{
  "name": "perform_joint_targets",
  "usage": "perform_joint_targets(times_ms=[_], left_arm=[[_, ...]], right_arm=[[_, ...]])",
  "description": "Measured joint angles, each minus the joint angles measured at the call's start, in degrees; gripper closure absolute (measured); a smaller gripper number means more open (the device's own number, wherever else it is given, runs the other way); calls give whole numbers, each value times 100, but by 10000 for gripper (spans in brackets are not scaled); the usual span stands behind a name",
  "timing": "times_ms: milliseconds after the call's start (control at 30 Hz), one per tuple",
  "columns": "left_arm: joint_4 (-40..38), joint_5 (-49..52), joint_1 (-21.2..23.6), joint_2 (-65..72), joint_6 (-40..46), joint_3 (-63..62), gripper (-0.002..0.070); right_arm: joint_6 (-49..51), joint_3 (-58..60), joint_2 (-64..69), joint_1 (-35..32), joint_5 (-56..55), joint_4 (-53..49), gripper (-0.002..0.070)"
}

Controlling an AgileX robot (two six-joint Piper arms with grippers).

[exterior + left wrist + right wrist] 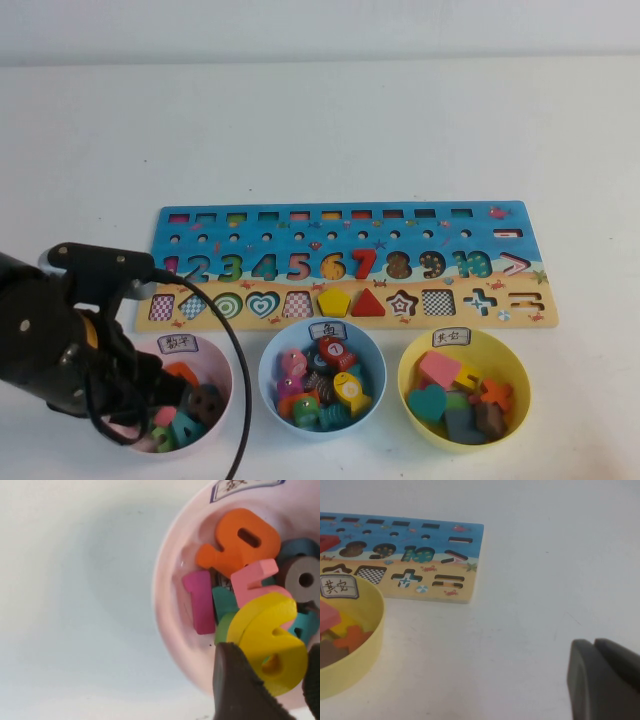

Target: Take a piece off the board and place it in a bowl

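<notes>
The piece, a chunky yellow 6 (265, 625), hangs just over the numerals heaped in the pale pink bowl (170, 605), with my left gripper (270, 651) shut on it, one dark finger on each side. From above, my left arm (60, 340) covers the left side of the pink bowl (222, 362), hiding the piece and the fingers. The board (340, 265) lies behind the row of bowls with a red 7 (363, 264) still seated in it. My right gripper (594, 644) is shut and empty, low over bare table to the right of the board's end (465, 545).
A blue bowl (268, 368) full of fish pieces stands in the middle, and a yellow bowl (406, 372) of shapes at the right. An orange 9 (240, 540) and a pink 1 (200, 602) lie in the pink bowl. A black cable (238, 400) loops off my left arm.
</notes>
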Motion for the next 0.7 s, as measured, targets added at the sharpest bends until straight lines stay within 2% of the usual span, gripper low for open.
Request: perform_joint_targets(times_ms=[300, 700], left_arm=[[-18, -91, 20, 311, 25, 0, 438], [-539, -316, 34, 533, 762, 0, 433]], right_arm=[[0, 0, 0, 0, 0, 0, 694], [0, 0, 0, 0, 0, 0, 694]])
